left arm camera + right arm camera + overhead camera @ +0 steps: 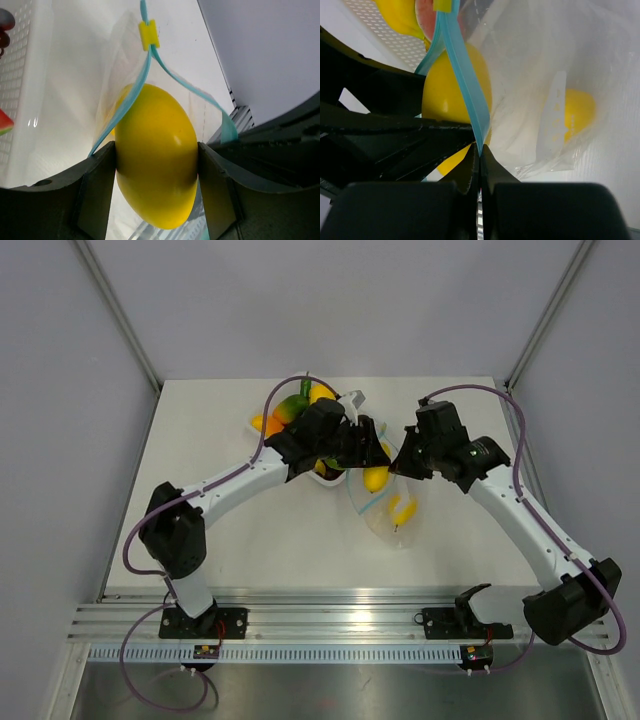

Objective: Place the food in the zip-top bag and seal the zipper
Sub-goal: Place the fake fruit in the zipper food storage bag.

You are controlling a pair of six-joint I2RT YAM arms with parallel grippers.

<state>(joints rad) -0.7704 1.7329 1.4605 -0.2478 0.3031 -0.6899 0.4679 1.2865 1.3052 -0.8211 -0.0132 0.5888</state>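
**Zip-top bag (pixel 385 525) open over the table, one yellow fruit at its mouth**

The zip-top bag is held up by its mouth over the white table (pixel 250 530), between the two grippers and just beside the white tray (pixel 20 100). It is thin, clear and wrinkled, so its inside is showing through. The zipper (pixel 465 80) is a narrow light-blue strip, and a small yellow slider (pixel 149 34) is sitting on it. Below the slider the strip is splitting into two lips that are spreading apart.

The left gripper (pixel 157 165) is holding a yellow fruit (pixel 156 150) between these two lips, at the open mouth. Its dark fingers (pixel 95 190) are pressing on both sides of the fruit, with the jaws at a middle width. The fruit is smooth, glossy and egg-shaped.

The right gripper (pixel 480 155) is pinching one blue lip of the zipper, with its jaws fully closed on the strip. A second yellow piece (pixel 577 112) is lying deeper inside the bag, looking blurred behind the plastic.
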